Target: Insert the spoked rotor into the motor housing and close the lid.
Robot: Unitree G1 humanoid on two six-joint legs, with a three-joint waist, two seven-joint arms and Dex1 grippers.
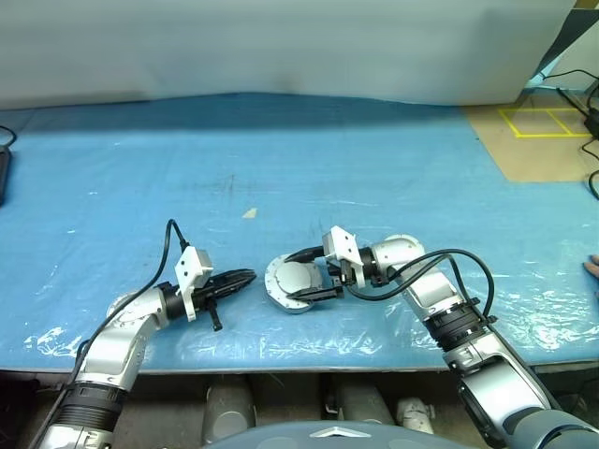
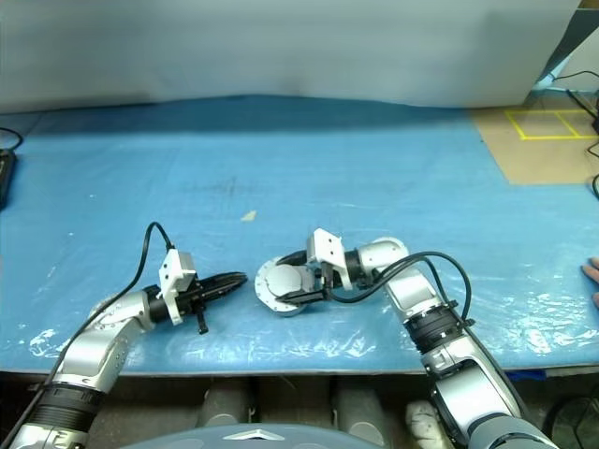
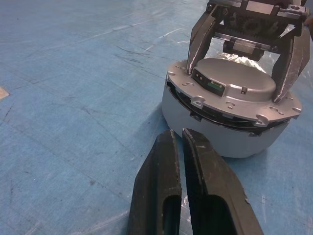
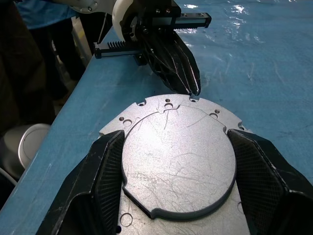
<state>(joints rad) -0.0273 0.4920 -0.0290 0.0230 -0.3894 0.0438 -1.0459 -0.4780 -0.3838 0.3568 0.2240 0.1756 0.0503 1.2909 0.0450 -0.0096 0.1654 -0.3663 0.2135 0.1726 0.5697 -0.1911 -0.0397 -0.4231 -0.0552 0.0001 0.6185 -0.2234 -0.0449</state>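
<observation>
The motor housing (image 3: 220,132), a round grey cup, stands on the blue mat near the table's front edge. The lid (image 1: 298,278), a silver flanged plate with a raised round centre, lies on top of it, with a dark gap under one side of the flange. My right gripper (image 1: 290,279) reaches in from the right, with its fingers (image 4: 105,166) against both sides of the raised centre. My left gripper (image 1: 251,276) is shut and empty, its tips just left of the housing, close to the lid's edge. The spoked rotor is hidden.
A blue plastic-covered mat (image 1: 281,159) covers the table. A small tan scrap (image 1: 249,213) lies behind the housing. A brown board with yellow tape (image 1: 543,131) and cables sit at the far right. A person's hand (image 1: 591,268) shows at the right edge.
</observation>
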